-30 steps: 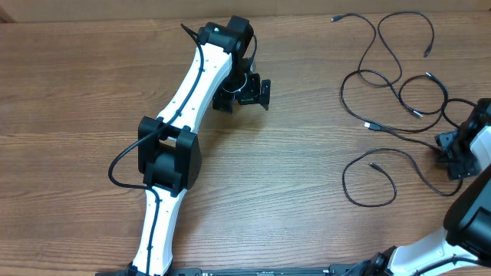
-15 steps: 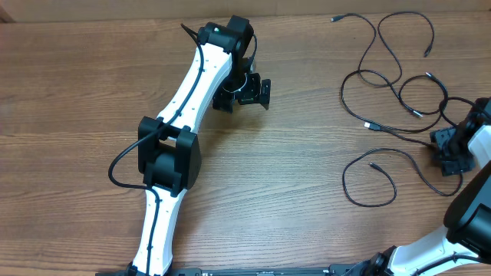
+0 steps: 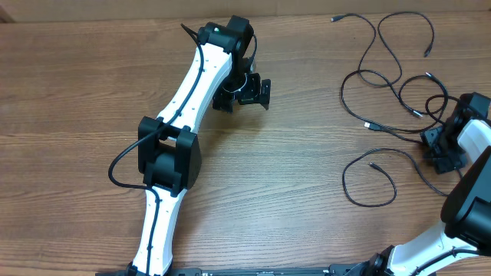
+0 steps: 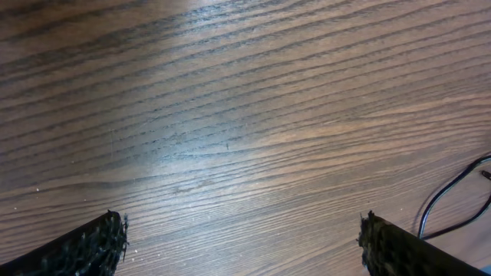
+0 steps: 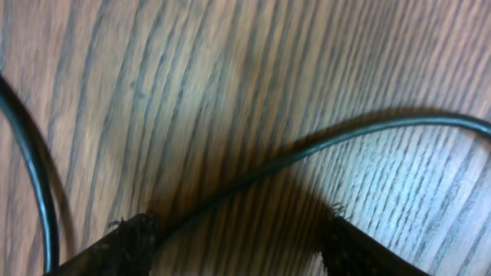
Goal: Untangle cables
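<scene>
Rightward in the overhead view, the right gripper [image 3: 436, 147] shifts toward frame-left. Its claw is spread astride one strand [image 5: 307, 148], probably placed to pinch and lift it. The cables [image 3: 362, 72] sprawl at upper right in thin, black, overlapping loops. The left gripper [image 3: 249, 92] hangs spread wide over the bare table [image 4: 230, 115], upper centre.
</scene>
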`<state>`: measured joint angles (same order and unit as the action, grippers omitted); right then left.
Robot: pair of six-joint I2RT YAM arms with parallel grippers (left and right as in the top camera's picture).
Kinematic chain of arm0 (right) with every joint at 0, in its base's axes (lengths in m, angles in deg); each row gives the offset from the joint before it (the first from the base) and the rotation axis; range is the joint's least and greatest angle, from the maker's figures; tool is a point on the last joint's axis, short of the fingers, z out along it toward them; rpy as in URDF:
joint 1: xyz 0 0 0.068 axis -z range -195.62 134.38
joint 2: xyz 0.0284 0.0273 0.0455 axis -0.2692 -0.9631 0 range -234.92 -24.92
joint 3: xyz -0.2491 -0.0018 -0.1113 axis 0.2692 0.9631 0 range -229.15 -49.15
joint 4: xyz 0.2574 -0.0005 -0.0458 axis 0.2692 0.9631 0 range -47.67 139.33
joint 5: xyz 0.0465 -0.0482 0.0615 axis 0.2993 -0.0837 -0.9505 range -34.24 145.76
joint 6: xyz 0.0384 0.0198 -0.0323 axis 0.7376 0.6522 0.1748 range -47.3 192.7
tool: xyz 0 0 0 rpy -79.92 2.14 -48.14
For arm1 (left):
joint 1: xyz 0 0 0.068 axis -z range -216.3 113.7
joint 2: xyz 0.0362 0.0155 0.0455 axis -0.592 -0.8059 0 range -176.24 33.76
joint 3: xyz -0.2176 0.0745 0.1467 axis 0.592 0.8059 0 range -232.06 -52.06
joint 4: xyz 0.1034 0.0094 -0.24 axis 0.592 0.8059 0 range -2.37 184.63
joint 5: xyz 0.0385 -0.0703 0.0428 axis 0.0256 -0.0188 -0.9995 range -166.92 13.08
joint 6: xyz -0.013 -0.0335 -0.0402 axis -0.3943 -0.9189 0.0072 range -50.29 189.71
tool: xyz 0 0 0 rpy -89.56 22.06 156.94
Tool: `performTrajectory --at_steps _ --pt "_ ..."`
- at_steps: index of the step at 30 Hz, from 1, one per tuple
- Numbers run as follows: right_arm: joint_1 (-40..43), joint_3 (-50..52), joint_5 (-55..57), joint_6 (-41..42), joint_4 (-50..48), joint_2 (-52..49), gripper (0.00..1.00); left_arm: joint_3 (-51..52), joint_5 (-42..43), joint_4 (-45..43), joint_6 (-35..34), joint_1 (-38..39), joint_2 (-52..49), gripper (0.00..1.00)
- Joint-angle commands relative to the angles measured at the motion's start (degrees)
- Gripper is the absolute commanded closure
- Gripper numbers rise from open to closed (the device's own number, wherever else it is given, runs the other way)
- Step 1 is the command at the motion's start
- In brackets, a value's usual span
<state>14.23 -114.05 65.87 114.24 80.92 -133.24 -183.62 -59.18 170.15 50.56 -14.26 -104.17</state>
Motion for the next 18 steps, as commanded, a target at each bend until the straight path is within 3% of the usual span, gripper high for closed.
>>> performTrajectory --at_steps 1,4,8,18 --pt "0.04 0.76 -0.79 -0.02 0.13 -4.48 0.36 -1.31 -0.13 0.02 -0.17 0.13 0.42 0.00" --pt "0.07 0.66 -0.83 -0.04 0.66 -4.44 0.48 -1.31 -0.13 0.02 -0.17 0.13 0.42 0.01" --pt "0.15 -0.02 -1.27 -0.13 1.31 -4.42 0.55 -1.31 -0.11 0.02 -0.17 0.15 0.42 0.01" --pt "0.15 -3.10 -12.50 -14.58 2.49 -4.37 0.90 -1.31 -0.13 0.00 -0.17 0.15 0.42 0.00"
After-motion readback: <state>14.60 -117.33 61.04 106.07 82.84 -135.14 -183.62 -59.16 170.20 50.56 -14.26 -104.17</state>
